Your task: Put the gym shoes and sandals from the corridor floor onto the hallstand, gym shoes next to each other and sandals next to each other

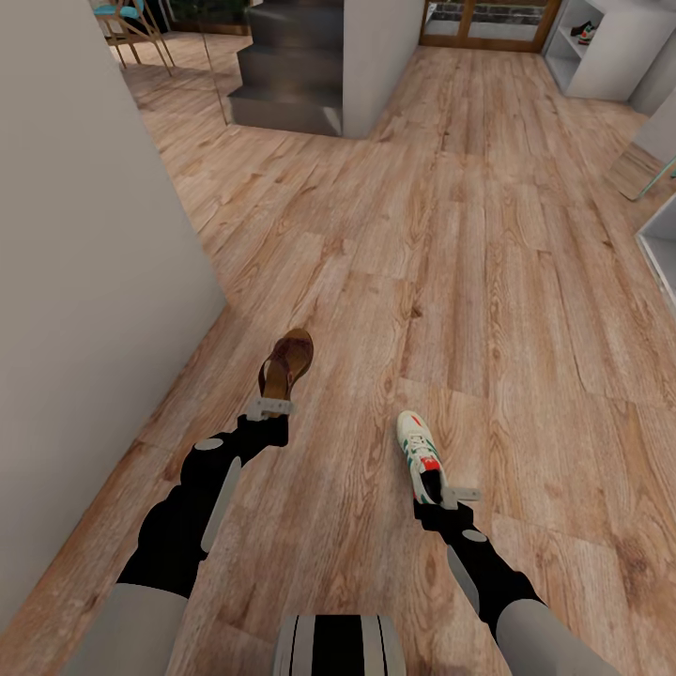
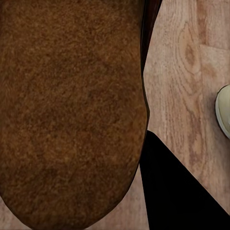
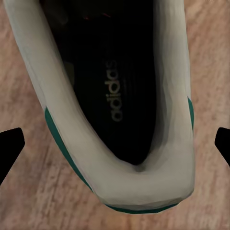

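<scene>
Wooden corridor floor (image 1: 488, 282) under a robot whose left fingers (image 1: 271, 407) grip a brown sandal (image 1: 287, 362) and right fingers (image 1: 449, 495) are open around a white gym shoe (image 1: 419, 451); neither yet on the distant white shoe rack (image 1: 610, 52).

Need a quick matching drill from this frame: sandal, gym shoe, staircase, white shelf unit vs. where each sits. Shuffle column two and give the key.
Column 1:
1. sandal
2. gym shoe
3. staircase
4. white shelf unit

Column 2:
A. far end of the head view, right corner
B. at the right gripper
C. at the left gripper
D. far end of the head view, left of centre

Pairs: 1-C, 2-B, 3-D, 4-A
</scene>
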Available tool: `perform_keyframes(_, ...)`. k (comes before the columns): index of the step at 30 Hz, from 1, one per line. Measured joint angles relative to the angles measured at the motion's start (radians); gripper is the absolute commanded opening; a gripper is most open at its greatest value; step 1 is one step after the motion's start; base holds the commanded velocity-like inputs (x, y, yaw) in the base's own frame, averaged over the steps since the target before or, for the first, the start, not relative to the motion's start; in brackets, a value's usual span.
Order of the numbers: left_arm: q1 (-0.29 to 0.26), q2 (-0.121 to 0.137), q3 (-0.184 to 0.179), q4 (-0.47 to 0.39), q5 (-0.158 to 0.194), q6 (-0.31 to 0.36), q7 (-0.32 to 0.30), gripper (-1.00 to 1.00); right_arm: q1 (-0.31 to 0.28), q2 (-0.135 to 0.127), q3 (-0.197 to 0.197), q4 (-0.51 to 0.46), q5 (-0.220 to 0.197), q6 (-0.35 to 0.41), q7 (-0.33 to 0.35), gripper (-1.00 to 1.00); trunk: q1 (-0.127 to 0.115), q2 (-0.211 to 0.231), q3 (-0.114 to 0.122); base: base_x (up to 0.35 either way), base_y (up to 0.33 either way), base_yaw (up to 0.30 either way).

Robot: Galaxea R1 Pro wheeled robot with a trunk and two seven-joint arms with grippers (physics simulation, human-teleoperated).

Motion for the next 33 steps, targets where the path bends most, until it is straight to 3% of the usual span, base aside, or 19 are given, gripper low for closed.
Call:
perform_keyframes(14,0.0,0.0,0.0,0.0,0.0,0.0,0.0,-1.0,0.0,0.0,0.0,0.0,0.0,0.0,0.0,1.0,0.0,0.0,0.0,0.096,0.0,0.0)
perform_keyframes(15,0.0,0.0,0.0,0.0,0.0,0.0,0.0,-1.0,0.0,0.0,0.0,0.0,0.0,0.0,0.0,-1.0,0.0,0.0,0.0,0.006,0.0,0.0)
perform_keyframes(33,0.0,0.0,0.0,0.0,0.0,0.001,-0.001,-1.0,0.0,0.0,0.0,0.0,0.001,0.0,0.0,-1.0,0.0,0.0,0.0,0.0,0.0,0.0)
